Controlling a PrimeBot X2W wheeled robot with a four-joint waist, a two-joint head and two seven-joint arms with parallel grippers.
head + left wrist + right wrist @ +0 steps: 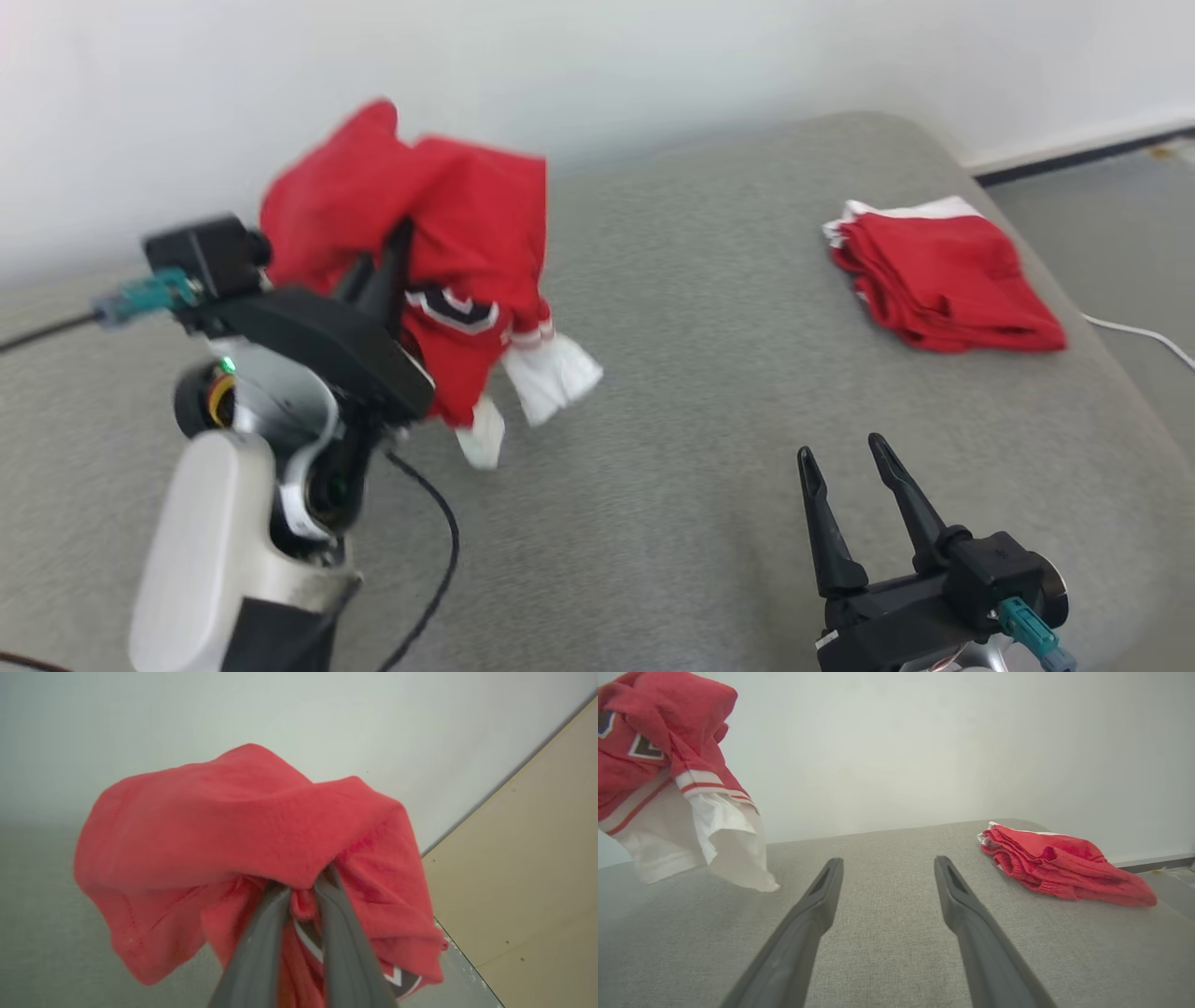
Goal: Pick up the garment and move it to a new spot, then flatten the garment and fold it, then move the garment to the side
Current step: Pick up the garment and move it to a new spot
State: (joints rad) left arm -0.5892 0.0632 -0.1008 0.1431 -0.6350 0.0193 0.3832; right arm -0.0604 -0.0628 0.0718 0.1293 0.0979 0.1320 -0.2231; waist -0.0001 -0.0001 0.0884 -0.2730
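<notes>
Two red garments, two grippers, one grey cushion.
From the head view, the left gripper [383, 261] is raised at the left, its two fingers pinched together on one bunched red garment [467, 233], whose two white sleeve ends dangle low over the grey cushion [700, 392]; a second, folded red garment [943, 280] lies flat at the far right, well apart, and the right gripper [845, 457] waits at the lower right, fingers spread and holding nothing. In the left wrist view, both fingers disappear into the red cloth, which drapes over their tips. In the right wrist view, the two fingers stand wide apart above bare cushion, the hanging garment at upper left, the folded one at right.
</notes>
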